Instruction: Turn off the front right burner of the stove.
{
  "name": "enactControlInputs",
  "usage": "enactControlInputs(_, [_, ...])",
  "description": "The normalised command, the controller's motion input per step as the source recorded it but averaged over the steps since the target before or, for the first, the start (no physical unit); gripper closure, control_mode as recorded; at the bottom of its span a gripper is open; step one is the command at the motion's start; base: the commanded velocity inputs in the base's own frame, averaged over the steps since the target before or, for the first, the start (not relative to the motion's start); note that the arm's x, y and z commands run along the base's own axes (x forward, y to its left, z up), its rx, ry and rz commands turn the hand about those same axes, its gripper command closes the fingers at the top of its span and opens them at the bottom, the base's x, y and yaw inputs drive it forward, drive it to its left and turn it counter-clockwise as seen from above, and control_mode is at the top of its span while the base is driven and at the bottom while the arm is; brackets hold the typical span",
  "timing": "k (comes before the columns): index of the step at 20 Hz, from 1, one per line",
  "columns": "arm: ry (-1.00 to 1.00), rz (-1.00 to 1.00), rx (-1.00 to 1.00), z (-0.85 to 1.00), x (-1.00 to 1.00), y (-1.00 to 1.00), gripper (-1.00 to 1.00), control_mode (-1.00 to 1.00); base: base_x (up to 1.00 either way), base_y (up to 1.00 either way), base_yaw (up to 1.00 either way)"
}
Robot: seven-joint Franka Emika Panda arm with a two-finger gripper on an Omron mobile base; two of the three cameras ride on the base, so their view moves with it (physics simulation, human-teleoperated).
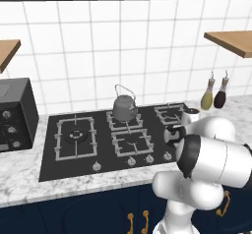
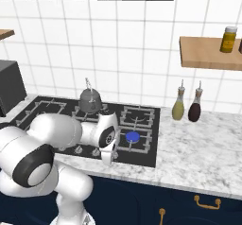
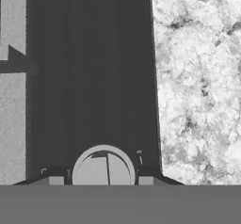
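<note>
While its blue disc glows, the front right burner [image 2: 133, 136] sits at centre of the right base frame, on the right end of the stove [image 2: 42, 109]. We see the gripper [image 2: 108, 160] just left of it at the front edge. A silver knob [image 3: 103, 167] lies between the fingertips [image 3: 55, 180], low centre in the hand frame; grip or gap, we cannot tell. Marble counter [image 3: 197, 77] fills that frame's right.

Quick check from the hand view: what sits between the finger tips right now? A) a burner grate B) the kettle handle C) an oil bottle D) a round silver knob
D: the hand view shows a round silver knob on the black stove, centred at the bottom between the gripper tips.
</note>
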Motion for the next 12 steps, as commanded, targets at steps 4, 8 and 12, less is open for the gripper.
enactControlInputs(4, [0.00,-0.92,0.01,-0.08,0.00,0.00,1.00,-1.00,0.00,0.00,0.00])
enactControlInputs(8, [0.00,-0.95,0.01,-0.09,0.00,0.00,1.00,-1.00,0.00,0.00,0.00])
enactControlInputs(12, [0.00,-0.94,0.02,-0.10,0.00,0.00,1.00,-1.00,0.00,0.00,0.00])
